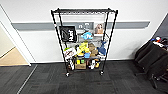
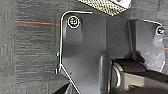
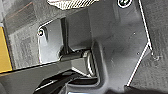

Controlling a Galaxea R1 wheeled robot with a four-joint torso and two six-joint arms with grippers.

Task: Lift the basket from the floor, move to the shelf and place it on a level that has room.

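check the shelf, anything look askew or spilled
Nothing looks spilled. The shelf stands upright on the carpet, its top level bare, the lower ones crowded. A white card leans tilted at the rack's left side.

Black wire shelf [image 1: 84, 40] upright on carpet floor [image 1: 50, 82]

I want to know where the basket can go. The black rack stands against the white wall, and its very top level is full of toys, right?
Not quite. The rack does stand against the white wall, but in the head view its top level is bare; the toys sit on lower tiers.
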